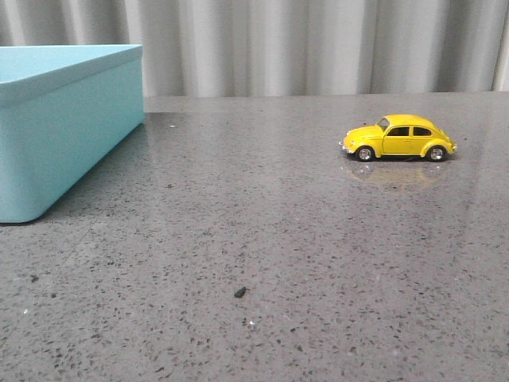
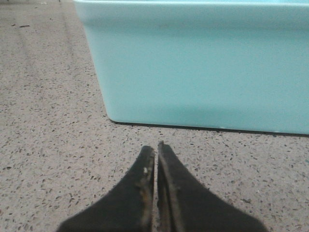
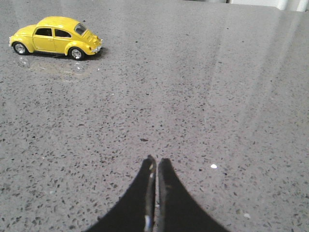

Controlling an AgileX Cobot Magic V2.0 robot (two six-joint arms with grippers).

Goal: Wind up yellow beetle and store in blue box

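Toy car and storage box standing well apart on a speckled grey stone tabletop (image 1: 262, 239), both grippers closed and empty.

The small glossy yellow beetle (image 1: 398, 138) stands on its four wheels toward the right of the table, nose pointing left, untouched. The large pale turquoise blue box (image 1: 64, 127) occupies the far left. The left gripper (image 2: 156, 149) hovers just before the box wall, jaws pressed together; the right gripper (image 3: 154, 164), jaws likewise together, hangs over bare table away from the car.

yellow beetle (image 1: 399, 138) upright (on wheels), blue box (image 1: 64, 119) well apart
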